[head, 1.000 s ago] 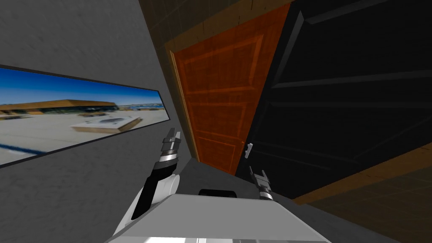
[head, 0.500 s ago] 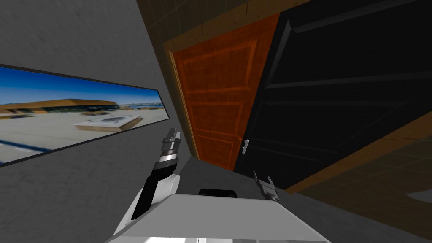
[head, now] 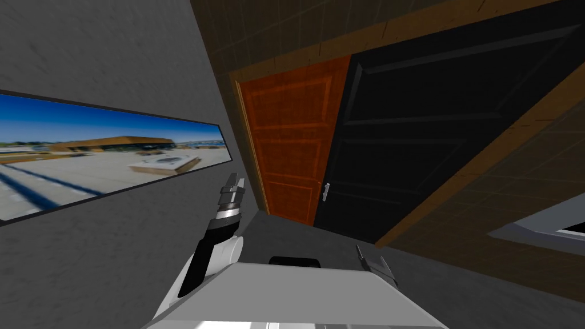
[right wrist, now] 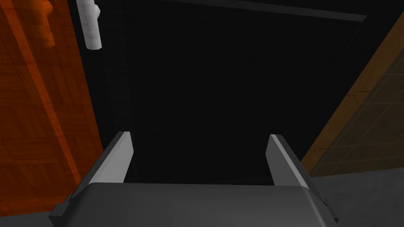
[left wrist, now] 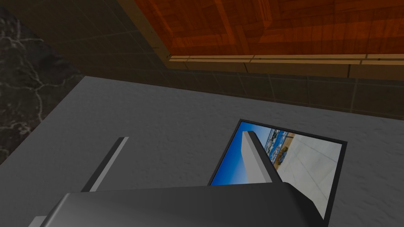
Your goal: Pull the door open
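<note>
Right wrist view: right gripper (right wrist: 199,136) wide, empty, apart from possibly metal door handle (right wrist: 90,23).

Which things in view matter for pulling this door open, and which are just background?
For the job:
- light grey handle
- dark panelled door that carries it
- right gripper, open, short of the handle

Background:
- orange door beside it
- wall window
- left gripper, open, holding nothing
</note>
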Robot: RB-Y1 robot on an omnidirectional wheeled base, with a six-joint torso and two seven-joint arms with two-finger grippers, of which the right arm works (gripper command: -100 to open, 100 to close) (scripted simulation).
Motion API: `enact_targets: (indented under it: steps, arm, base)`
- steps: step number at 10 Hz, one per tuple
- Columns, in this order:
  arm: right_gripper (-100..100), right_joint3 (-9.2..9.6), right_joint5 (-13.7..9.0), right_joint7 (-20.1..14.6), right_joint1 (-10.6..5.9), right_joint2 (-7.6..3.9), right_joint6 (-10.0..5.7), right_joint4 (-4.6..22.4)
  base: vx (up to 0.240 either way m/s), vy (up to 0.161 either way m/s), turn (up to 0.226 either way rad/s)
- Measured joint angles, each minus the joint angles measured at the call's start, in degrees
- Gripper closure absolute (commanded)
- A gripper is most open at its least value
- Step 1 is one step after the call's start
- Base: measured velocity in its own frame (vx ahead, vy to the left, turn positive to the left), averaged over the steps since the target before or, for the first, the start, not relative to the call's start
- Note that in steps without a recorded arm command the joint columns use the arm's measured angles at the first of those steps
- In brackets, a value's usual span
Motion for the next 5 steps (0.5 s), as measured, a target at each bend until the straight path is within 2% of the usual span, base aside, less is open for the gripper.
enact_targets:
  steps: [1,2,3,4,5]
  arm:
    - [-100,-0.75,-0.4,0.2,1.01,-0.18,0.21,0.1]
    - [-100,-1.59,-0.9,-0.4,2.18,-1.35,0.19,0.9]
    - [-100,-2.35,-1.3,-0.9,2.28,-2.03,0.03,2.5]
    - [-100,-3.41,-1.9,-0.6,3.77,-2.32,0.70,1.7]
    - [-100,-3.88,-2.2,-0.4,4.34,-2.49,0.99,1.7]
  base:
    - [-0.142,0.013,-0.062]
    - [-0.139,0.020,-0.054]
    - [-0.103,-0.001,-0.031]
    - [-0.050,-0.011,-0.012]
    - [-0.007,-0.005,0.004]
